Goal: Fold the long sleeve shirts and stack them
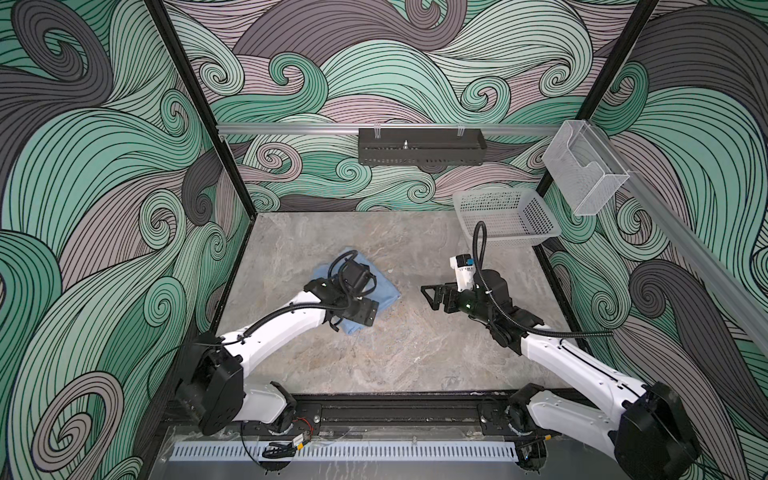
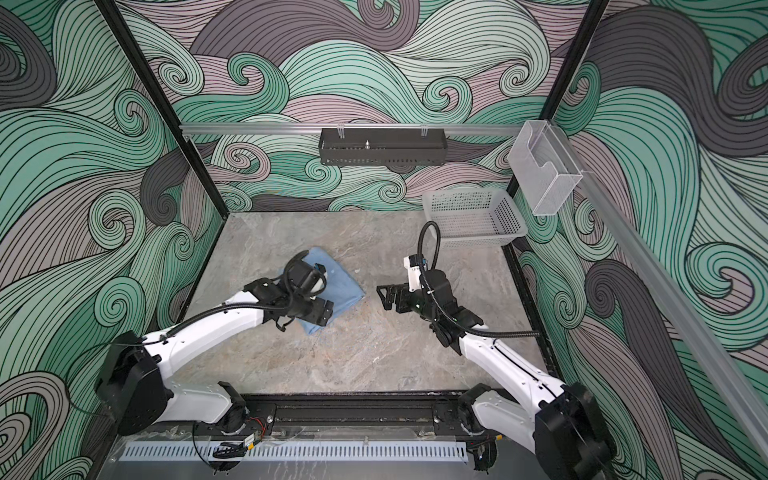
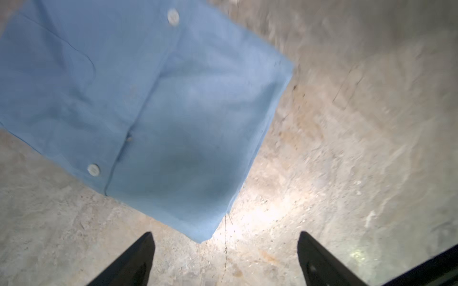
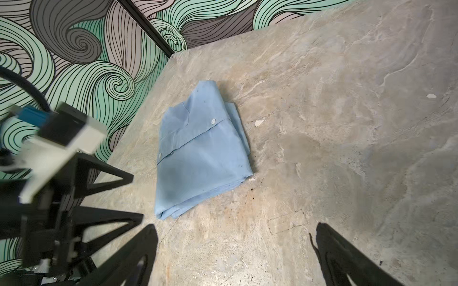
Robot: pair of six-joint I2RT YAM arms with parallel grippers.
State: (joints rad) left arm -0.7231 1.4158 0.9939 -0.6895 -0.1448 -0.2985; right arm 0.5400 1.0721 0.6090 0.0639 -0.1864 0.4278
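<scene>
The long sleeve shirt [image 1: 386,291] [image 2: 347,286] is light blue and lies folded into a compact rectangle on the left-centre of the stone table, its button placket facing up. My left gripper [image 1: 364,317] hovers over the shirt's near edge. In the left wrist view this gripper [image 3: 225,234] is open, with a corner of the shirt [image 3: 148,99] lying on the table just beyond the gap and touching neither finger. My right gripper [image 1: 430,297] [image 4: 235,225] is open and empty over bare table, to the right of the shirt [image 4: 198,153], pointing toward it.
A pale perforated basket [image 1: 536,216] stands at the table's back right corner. A black tray [image 1: 419,147] hangs on the back rail and a clear plastic holder [image 1: 586,170] on the right rail. Patterned walls close in three sides of the table.
</scene>
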